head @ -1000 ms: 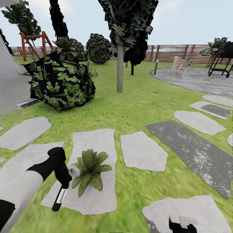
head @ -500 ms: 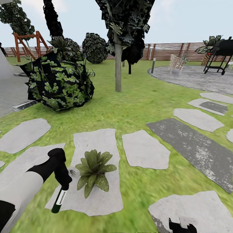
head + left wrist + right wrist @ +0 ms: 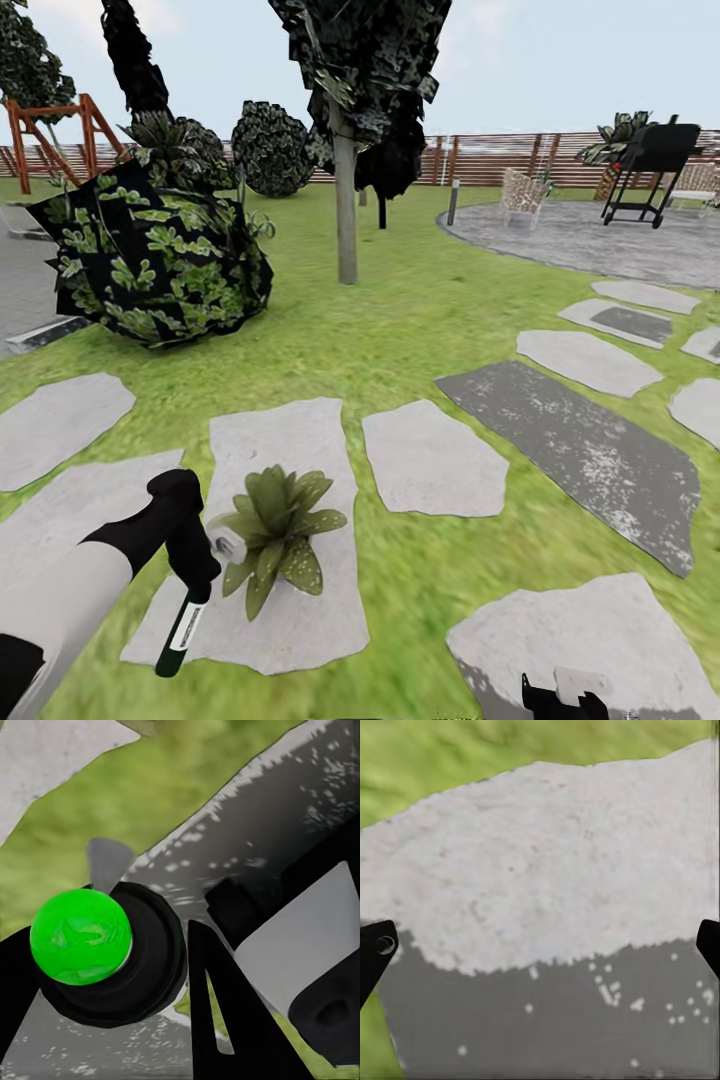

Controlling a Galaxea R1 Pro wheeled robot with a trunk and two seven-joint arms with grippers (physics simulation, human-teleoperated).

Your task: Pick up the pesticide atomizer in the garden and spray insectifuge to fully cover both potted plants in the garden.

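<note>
Your left gripper (image 3: 195, 575) has its jaws clamped on the atomizer (image 3: 178, 632), which hangs bottom-down at about 7 o'clock in the head view, its white label band facing you and its white trigger head (image 3: 230, 547) poking out toward the plant (image 3: 272, 532). In the left wrist view the bottle's green end (image 3: 81, 936) sits round and bright inside a dark ring, with the black fingers (image 3: 225, 1020) on either side of it. The plant stands just beside the nozzle, at 3 o'clock from your gripper, on a long pale stone (image 3: 285, 450) in the lawn (image 3: 400, 330). Your right gripper (image 3: 563, 698) sits low at 5 o'clock over another stone (image 3: 590, 630); its wrist view shows the two black fingertips (image 3: 376, 945) at opposite edges, jaws apart, nothing between them but that stone (image 3: 547, 870). Farther out, a leafy dark bush (image 3: 150, 255) sits at 10 o'clock, a tree trunk (image 3: 346, 210) at 12, and the round patio (image 3: 590, 240) with a black grill (image 3: 655, 165) at 2 o'clock, before the slatted fence (image 3: 500, 160).
</note>
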